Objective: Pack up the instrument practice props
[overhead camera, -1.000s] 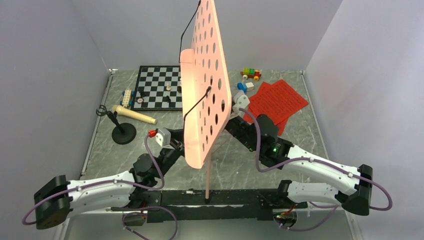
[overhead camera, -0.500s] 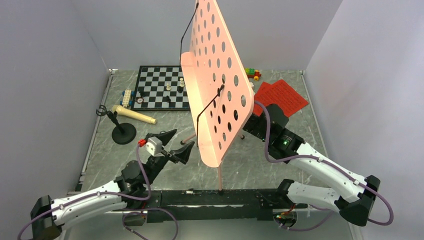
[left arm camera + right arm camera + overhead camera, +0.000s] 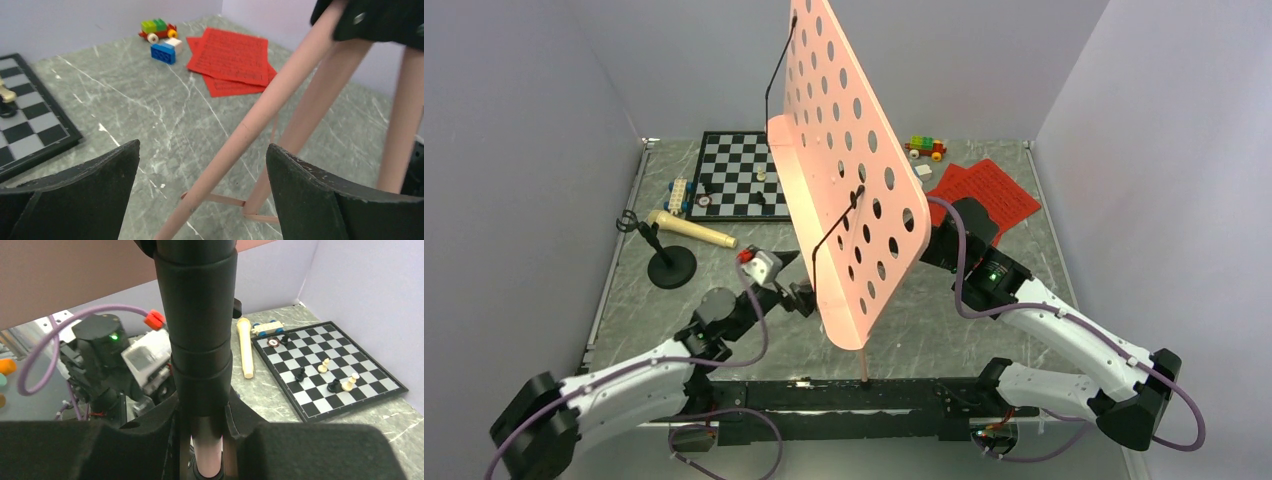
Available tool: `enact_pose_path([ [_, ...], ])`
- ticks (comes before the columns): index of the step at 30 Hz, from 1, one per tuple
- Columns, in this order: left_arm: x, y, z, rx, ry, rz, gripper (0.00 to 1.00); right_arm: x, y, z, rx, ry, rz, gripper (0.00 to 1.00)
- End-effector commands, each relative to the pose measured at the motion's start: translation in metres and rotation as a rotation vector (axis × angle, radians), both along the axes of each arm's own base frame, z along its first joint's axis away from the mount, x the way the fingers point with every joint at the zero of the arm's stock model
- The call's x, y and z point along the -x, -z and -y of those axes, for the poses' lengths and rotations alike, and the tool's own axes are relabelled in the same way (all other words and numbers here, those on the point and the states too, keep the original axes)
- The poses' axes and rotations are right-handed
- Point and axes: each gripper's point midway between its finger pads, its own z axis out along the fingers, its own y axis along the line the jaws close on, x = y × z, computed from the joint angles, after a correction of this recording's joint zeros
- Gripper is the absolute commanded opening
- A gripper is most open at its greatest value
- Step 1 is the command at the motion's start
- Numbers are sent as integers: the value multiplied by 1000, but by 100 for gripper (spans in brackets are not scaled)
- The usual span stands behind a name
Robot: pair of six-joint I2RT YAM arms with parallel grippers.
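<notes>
Top: pink music stand (image 3: 844,170) mid-table between the arms, panel tilted. Left gripper (image 3: 794,282) is spread wide just left of it, holding nothing. Microphone (image 3: 689,231) lying beside its round-base stand near the left edge, close to the chessboard (image 3: 734,185). Red sheet-music pages (image 3: 984,195) lie flat at far right. Left wrist: jaws fully apart, a pink stand leg (image 3: 260,115) runs through the gap, no contact visible; toy bricks (image 3: 162,52) beside the pages. Right wrist: right gripper (image 3: 202,440) clamped on the stand's black centre post (image 3: 200,340).
</notes>
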Motion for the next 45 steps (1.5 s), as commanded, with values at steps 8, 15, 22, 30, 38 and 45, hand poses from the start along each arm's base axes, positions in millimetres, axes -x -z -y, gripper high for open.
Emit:
enact_pose_path([
  [8, -26, -5, 50, -103, 109, 45, 63, 41, -46, 7, -114, -166, 76, 0],
  [15, -30, -15, 11, -2, -64, 75, 0, 42, -52, 8, -117, -235, 104, 0],
  [22, -26, -48, -36, 29, -267, 161, 0, 31, -62, -1, -107, -296, 138, 0],
  [30, -21, -63, -79, 52, -487, 201, 0, -19, -54, -11, -164, -234, 121, 0],
  [38, -20, -36, -68, 40, -440, 158, 0, -21, -37, -8, -132, -204, 128, 0],
  [45, -13, -38, -45, 48, -321, 122, 56, -13, -21, -3, -45, -222, 155, 0],
])
